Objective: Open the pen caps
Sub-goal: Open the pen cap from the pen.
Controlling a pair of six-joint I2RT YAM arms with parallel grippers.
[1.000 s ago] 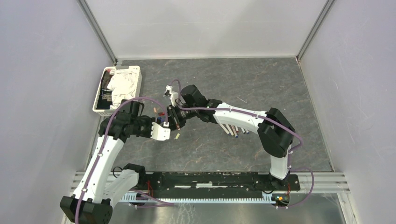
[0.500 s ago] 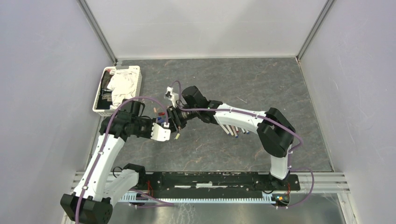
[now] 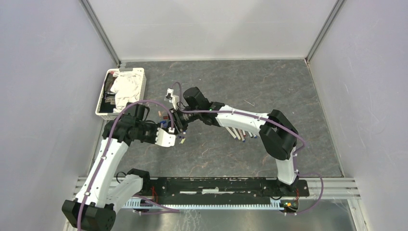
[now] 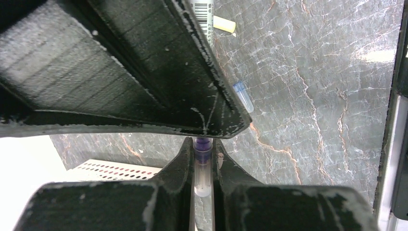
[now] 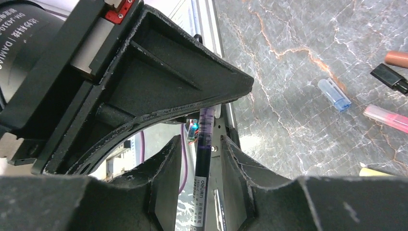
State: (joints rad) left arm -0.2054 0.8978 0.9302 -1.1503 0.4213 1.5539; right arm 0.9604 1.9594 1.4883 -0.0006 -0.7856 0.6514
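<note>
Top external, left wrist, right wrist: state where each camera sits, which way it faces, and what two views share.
Top external: high behind the bases, looking down at the table; both arms show, left gripper facing right gripper.
Left wrist: on that wrist, looking along its fingers, shut on the purple-tipped pen, toward the right gripper.
Right wrist: looks along its open fingers toward the left gripper.
Shared: both wrist views show that pen and the blue cap.

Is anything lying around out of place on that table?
Only small clutter: a blue cap, pink cap, black cap and orange cap lie loose at odd angles on the table. Nothing looks spilled or broken.
</note>
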